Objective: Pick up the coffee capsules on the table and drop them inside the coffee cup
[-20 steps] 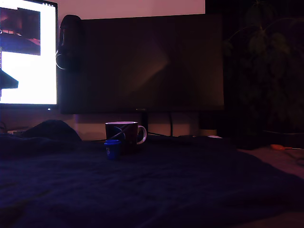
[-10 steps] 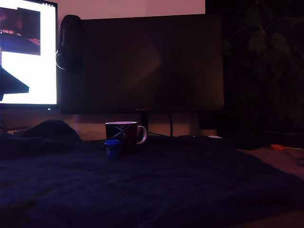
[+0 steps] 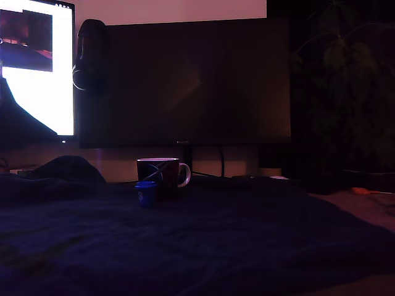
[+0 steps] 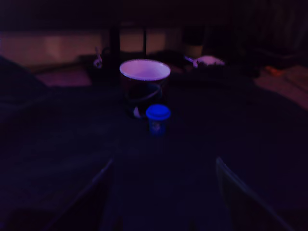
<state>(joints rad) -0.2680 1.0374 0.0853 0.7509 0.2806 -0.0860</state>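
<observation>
Clearly we judge the blue capsule (image 4: 158, 118) light, rigid and a little slick, best pinched across its tapered sides under the rim. It stands upright on the dark cloth (image 3: 247, 246), just in front of the dark cup (image 4: 144, 84). Our gripper (image 4: 163, 192) is spread wide, holding nothing, well short of it.

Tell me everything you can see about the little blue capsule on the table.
The small bright blue plastic coffee capsule stands upright on the dark cloth, its wider rimmed end up and its body narrowing downward. A faint pale mark shows on its side. It sits just in front of the dark mug with the white handle; whether they touch is unclear. Nothing grips it.
</observation>
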